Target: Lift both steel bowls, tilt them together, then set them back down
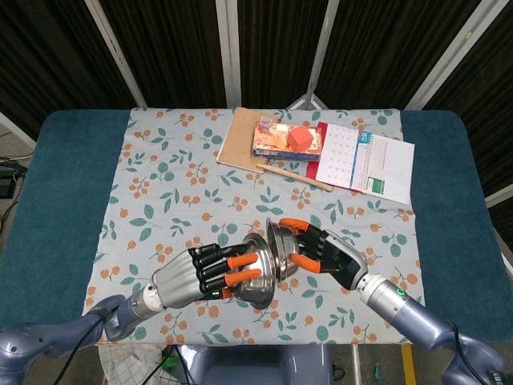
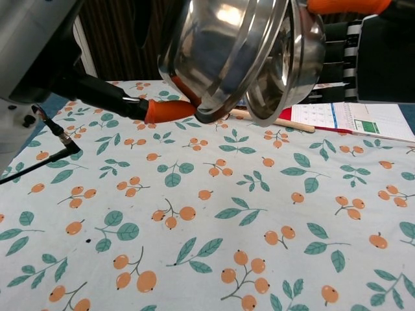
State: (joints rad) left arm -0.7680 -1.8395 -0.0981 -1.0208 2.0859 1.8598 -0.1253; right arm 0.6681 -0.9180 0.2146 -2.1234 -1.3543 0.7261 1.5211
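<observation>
Two steel bowls are held up above the floral tablecloth [image 1: 200, 184], tilted on edge with their rims meeting. My left hand [image 1: 204, 275] grips the left bowl [image 1: 258, 270], with orange fingertips wrapped over its outside. The right bowl [image 1: 282, 250] is gripped by my right hand [image 1: 325, 253]. In the chest view the left bowl [image 2: 217, 48] fills the top middle and overlaps the right bowl [image 2: 292, 58], whose open side faces left. An orange fingertip [image 2: 170, 110] of the left hand shows under the left bowl, and my right hand [image 2: 369, 39] is at the top right.
At the back of the table lie a brown board [image 1: 244, 138], a printed box [image 1: 276, 140] with an orange cube [image 1: 302, 137] on it, a wooden stick [image 1: 295, 176] and an open calendar notebook [image 1: 365, 162]. Blue table edges flank the cloth.
</observation>
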